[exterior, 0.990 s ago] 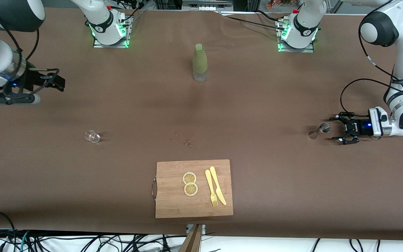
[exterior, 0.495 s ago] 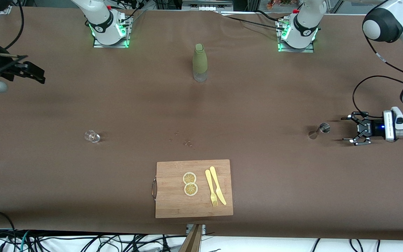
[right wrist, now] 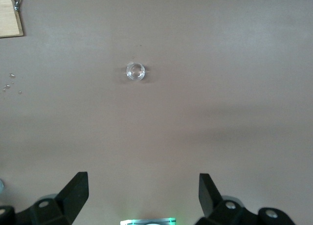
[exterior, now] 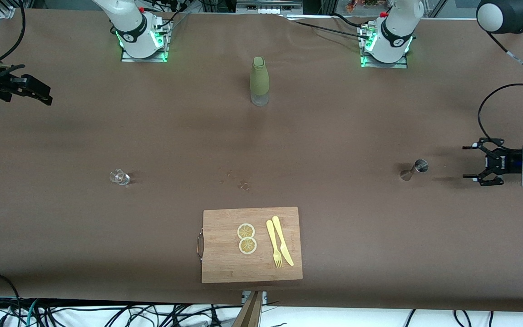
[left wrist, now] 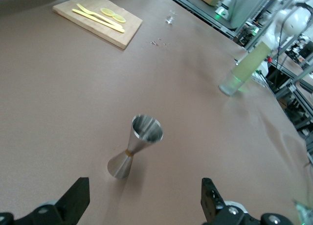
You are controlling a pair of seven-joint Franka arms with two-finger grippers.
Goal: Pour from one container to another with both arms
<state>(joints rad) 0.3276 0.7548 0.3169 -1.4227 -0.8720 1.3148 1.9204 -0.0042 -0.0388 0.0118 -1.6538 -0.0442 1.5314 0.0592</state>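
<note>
The metal jigger (exterior: 414, 170) stands upright on the bench (exterior: 334, 136) toward the left arm's end, one cone opening upward; the left wrist view shows its open mouth and narrow waist (left wrist: 134, 151). The small clear glass (exterior: 120, 177) stands toward the right arm's end of the bench, about as near the front camera as the jigger and well apart from it. The right wrist view looks straight down on the glass (right wrist: 135, 71).

The left arm comes in from the bench's end edge, its forearm lying nearly level and low above the surface. The left end effector (exterior: 478, 162) points along the bench at the jigger, its fingers spread wide and holding nothing. The jigger sits near it but clear of the fingertips, in line with the gap between them.

The right arm reaches out past the other end edge of the bench, raised above the surface. The right end effector (exterior: 30, 90) is over the bench close to that edge, toward the corner where the bases stand, fingers wide apart and empty. The glass lies well apart from it.

A green bottle (exterior: 259, 81) with a clear base stands upright mid-bench, between the two arm bases. At the bench's front edge lies a wooden cutting board (exterior: 225, 263) carrying two lemon slices (exterior: 246, 238), a yellow fork (exterior: 273, 249) and a yellow knife (exterior: 283, 240).
</note>
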